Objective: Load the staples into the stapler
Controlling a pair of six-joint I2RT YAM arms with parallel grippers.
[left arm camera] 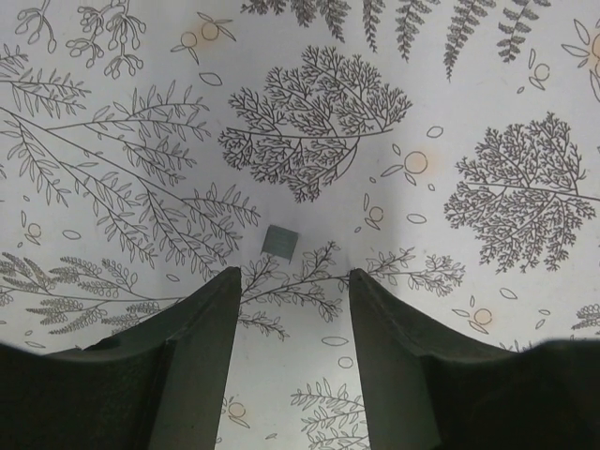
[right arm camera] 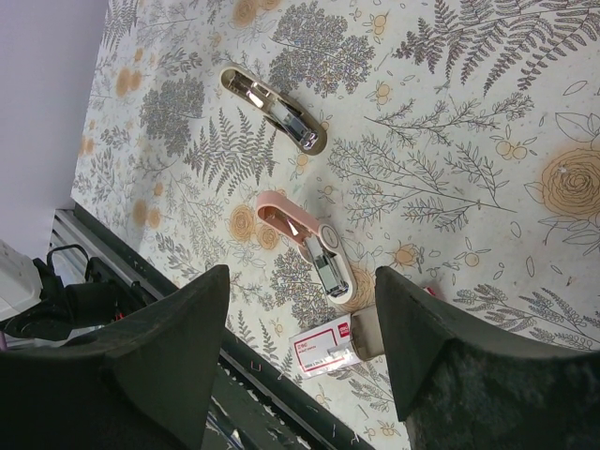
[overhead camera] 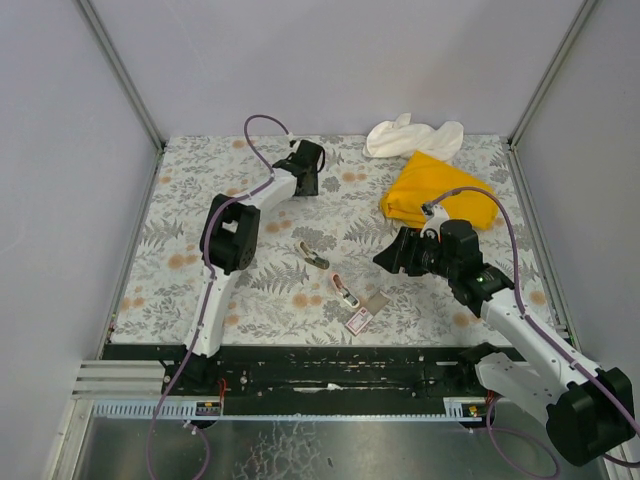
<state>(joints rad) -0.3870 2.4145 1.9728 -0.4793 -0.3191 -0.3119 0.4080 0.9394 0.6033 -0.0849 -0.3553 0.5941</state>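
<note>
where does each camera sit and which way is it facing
Top: above and behind, looking down on the table; left arm and right arm show.
Left wrist: on left arm, facing down at table; left fingers show.
Right wrist: on right arm, looking down at pink stapler and staples; right fingers show.
Shared: top view sees that stapler and staples too.
</note>
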